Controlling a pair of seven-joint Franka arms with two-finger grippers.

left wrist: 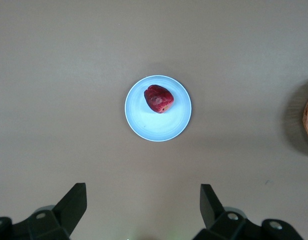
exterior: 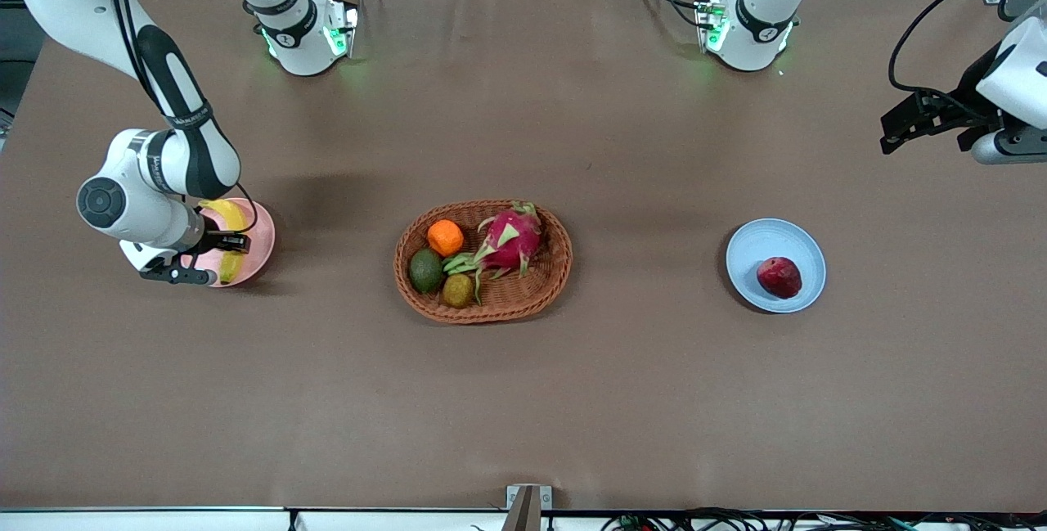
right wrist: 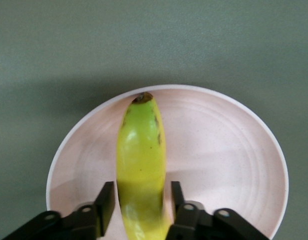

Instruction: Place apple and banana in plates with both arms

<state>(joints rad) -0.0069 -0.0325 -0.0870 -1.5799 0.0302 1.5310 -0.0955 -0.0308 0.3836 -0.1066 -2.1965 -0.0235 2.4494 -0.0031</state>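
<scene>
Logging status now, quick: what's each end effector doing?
Left end effector: open, empty, raised above the table.
Right end effector: fingers on both sides of the banana, over the pink plate; grip cannot be told.

apple (exterior: 779, 276) on one plate (exterior: 748, 249), banana (exterior: 227, 215) on other plate (exterior: 260, 246), basket (exterior: 556, 269) between

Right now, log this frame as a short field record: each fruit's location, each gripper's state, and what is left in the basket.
apple: on the blue plate, untouched
banana: on the pink plate, between the right gripper's fingers
right gripper: low over the pink plate, opening around the banana
left gripper: open, raised at the left arm's end of the table, holding nothing
basket: holds orange, dragon fruit and two greenish fruits
</scene>
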